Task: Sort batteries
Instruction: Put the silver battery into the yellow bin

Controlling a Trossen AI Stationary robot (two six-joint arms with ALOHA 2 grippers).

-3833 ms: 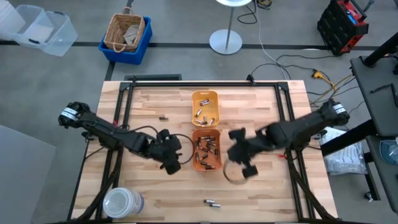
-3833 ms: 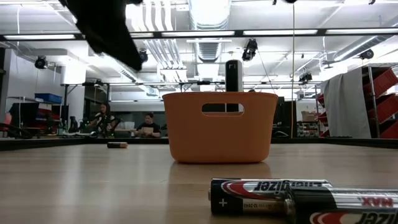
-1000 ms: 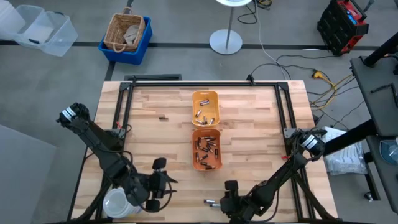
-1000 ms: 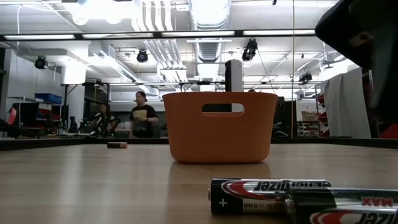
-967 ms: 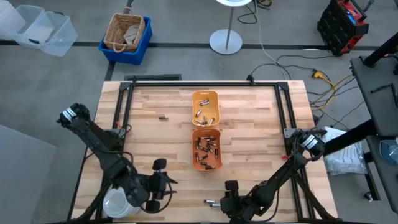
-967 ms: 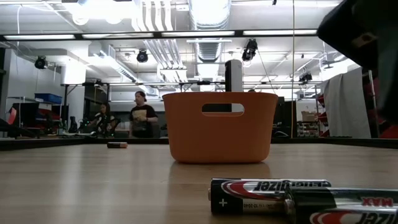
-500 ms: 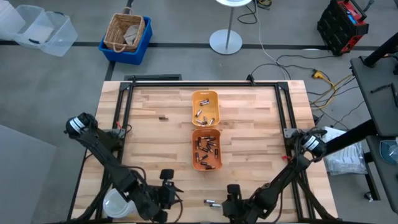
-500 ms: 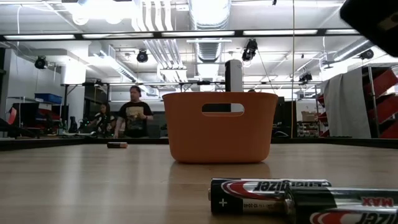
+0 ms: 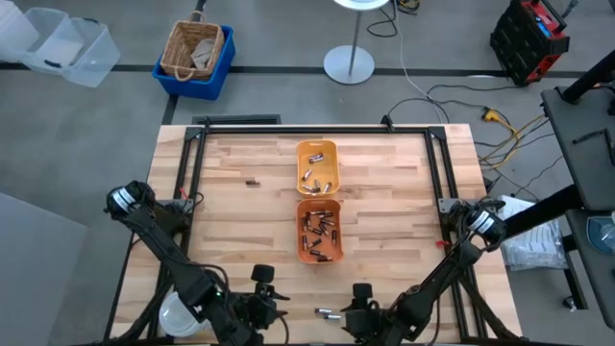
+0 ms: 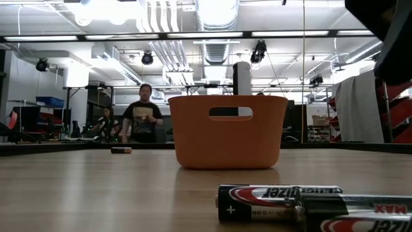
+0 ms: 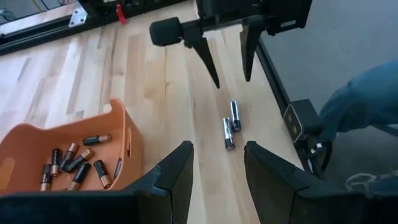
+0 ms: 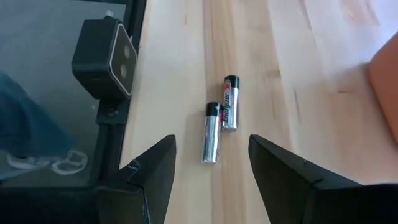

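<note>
Both pincers sit at the near edge of the worktop (image 9: 240,202), holding nothing. The right pincer (image 12: 211,171) hangs with its fingers spread wide over two loose batteries (image 12: 221,118) lying side by side, not touching them. The left pincer (image 11: 217,168) is also wide open, just beside the orange tray (image 11: 68,155) full of batteries. More sit in the yellow-orange tray (image 9: 317,165), plus one stray battery (image 9: 253,181) off to the left.

Wicker basket (image 9: 192,48) in blue bin (image 9: 223,67), clear tub (image 9: 60,43), lamp base (image 9: 348,64) beyond table
</note>
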